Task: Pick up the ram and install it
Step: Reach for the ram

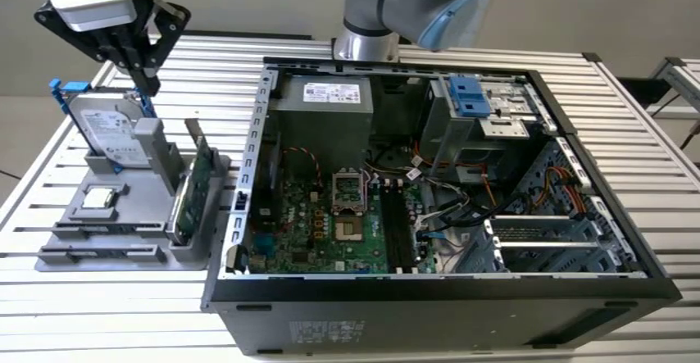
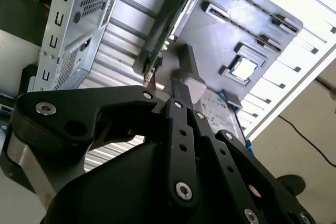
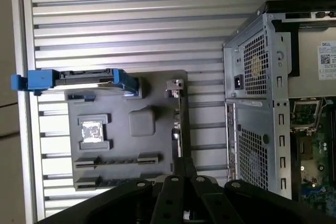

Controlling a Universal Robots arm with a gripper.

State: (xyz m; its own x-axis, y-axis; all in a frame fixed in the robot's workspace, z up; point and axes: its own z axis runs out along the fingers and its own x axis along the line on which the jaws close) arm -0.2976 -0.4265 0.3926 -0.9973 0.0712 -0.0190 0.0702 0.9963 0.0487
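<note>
Progress close to nil, judged from how things lie. Ram (image 1: 110,230) taken to be the thin dark strip seated edge-up in a long slot of the grey holder (image 1: 137,211), on the side of the processor chip (image 1: 98,197) away from the hard drive (image 1: 107,129). Untouched, and well apart from the gripper (image 1: 147,84).

Gripper high over the holder's far end, above the hard drive's blue bracket, pointing down. Fingertips (image 2: 189,85) drawn together in both wrist views, with nothing clamped between them. No grasp made yet, then.

Green card (image 1: 192,187) upright in its own slot at the holder's edge nearest the computer case (image 1: 438,293), between the gripper and the open machine in the first wrist view. Not the part wanted.

Case open on its side at the exterior view's right, with the long dark memory sockets (image 1: 399,232) exposed on the board — whether any is already filled, impossible to tell. Nothing in hand and nothing carried across, so pick-up, transfer and seating all left to do.
</note>
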